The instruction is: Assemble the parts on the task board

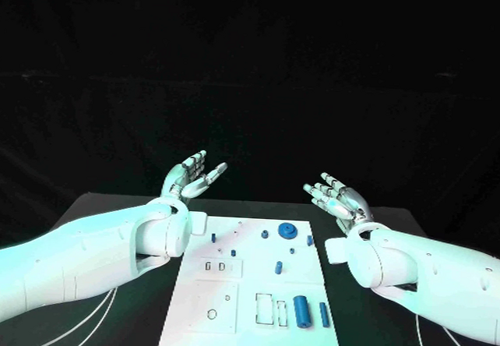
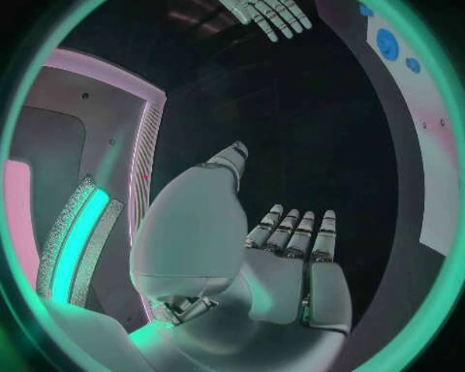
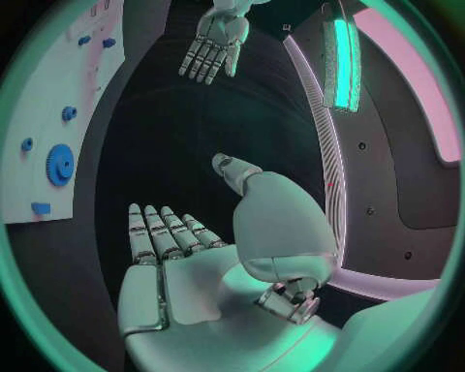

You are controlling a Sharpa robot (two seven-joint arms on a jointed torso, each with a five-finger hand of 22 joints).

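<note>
We've got both hands up past the far end of the task board (image 1: pixel 215 296), left hand (image 1: pixel 194 176) and right hand (image 1: pixel 337 197) empty with fingers spread. Parts like the blue gear (image 1: pixel 289 233) lie on it; we'd lower slowly, one part first.

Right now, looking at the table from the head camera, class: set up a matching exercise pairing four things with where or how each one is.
Things:
1. left robot hand
2. right robot hand
3. blue gear
4. blue cylinder

Places or states:
A. lying on the task board, at its near end
B. open, raised beyond the board's far right corner
C. on the board's far part
D. open, raised beyond the board's far left corner

Pairs: 1-D, 2-B, 3-C, 4-A
</note>
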